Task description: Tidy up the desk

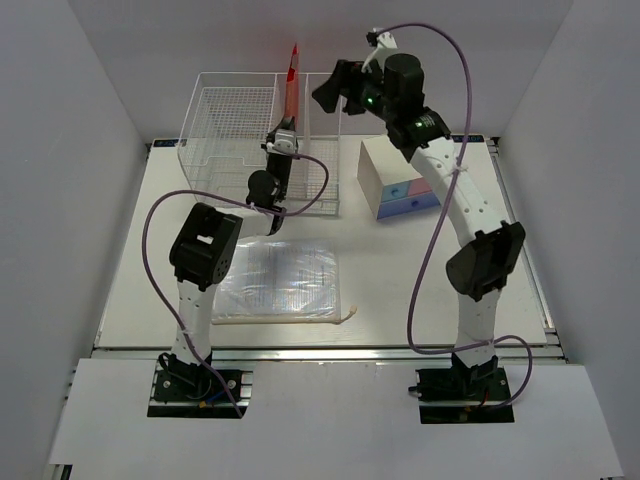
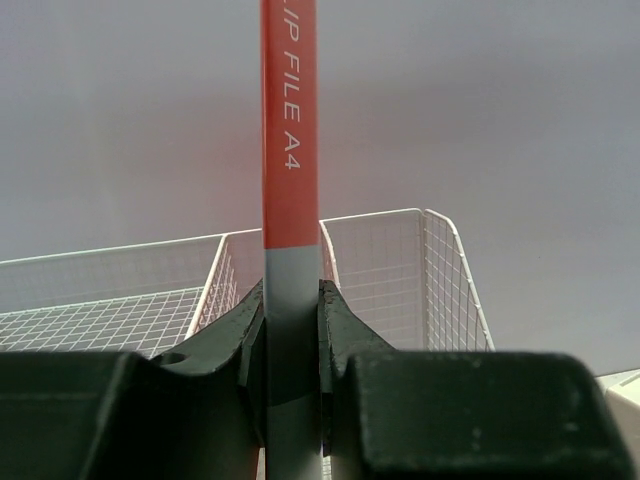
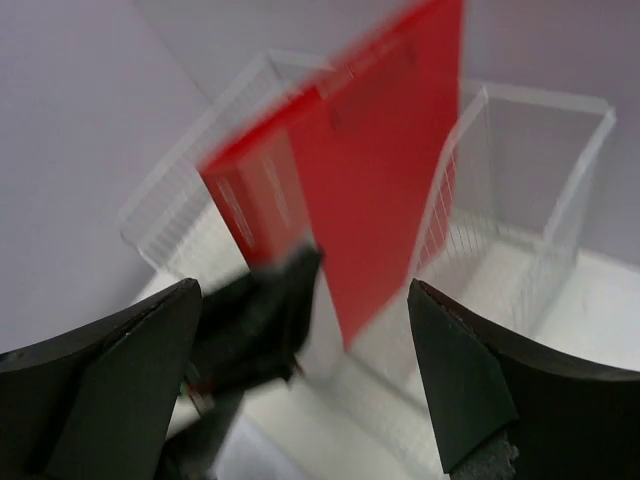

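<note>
The white desk [image 1: 400, 280] holds white wire baskets [image 1: 235, 120] at the back. My left gripper [image 1: 284, 135] is shut on the grey spine of a red clip file [image 1: 291, 85] and holds it upright above the divider between the baskets. In the left wrist view the file [image 2: 290, 120] stands between the shut fingers of that gripper [image 2: 292, 300]. My right gripper [image 1: 335, 90] is raised, open and empty, just right of the file. In the right wrist view its jaws [image 3: 305, 290] frame the blurred red file [image 3: 390, 160] and the left gripper [image 3: 260, 320].
A small white drawer box [image 1: 400, 180] with blue and pink drawers stands right of the baskets. A clear plastic sleeve [image 1: 280, 280] lies flat on the desk in front of the left arm, over a cream sheet. The basket walls show in both wrist views [image 2: 380, 270] [image 3: 530, 190].
</note>
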Action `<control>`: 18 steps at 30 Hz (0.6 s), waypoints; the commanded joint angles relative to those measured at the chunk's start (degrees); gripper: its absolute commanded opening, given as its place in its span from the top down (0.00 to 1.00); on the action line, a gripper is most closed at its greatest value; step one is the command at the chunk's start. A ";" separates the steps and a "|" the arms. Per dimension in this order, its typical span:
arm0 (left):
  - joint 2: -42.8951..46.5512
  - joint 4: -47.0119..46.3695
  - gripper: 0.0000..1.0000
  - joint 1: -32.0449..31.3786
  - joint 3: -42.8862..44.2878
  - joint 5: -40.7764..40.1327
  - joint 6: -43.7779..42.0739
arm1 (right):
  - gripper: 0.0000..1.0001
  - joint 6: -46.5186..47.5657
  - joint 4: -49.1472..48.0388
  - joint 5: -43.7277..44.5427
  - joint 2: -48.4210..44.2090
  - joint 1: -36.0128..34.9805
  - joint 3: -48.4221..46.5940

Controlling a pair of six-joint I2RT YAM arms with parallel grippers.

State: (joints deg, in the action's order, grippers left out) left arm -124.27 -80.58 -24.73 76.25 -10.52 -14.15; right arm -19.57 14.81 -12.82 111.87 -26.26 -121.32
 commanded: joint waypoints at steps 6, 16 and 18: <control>2.45 -21.64 1.00 -0.14 -4.79 -0.73 -0.09 | 0.11 -5.83 -13.39 15.09 11.07 -6.87 -11.66; 4.21 -22.69 0.99 -1.19 -9.80 0.85 -0.44 | 0.18 -4.51 -21.22 27.14 18.64 -12.06 -17.02; 5.00 -23.05 0.96 -1.28 -10.76 1.03 -0.09 | 0.31 -3.46 -21.22 28.54 18.99 -12.32 -16.67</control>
State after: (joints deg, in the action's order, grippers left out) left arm -120.60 -83.61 -25.63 68.62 -8.49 -15.70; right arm -23.99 -0.36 9.78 131.87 -38.06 -134.80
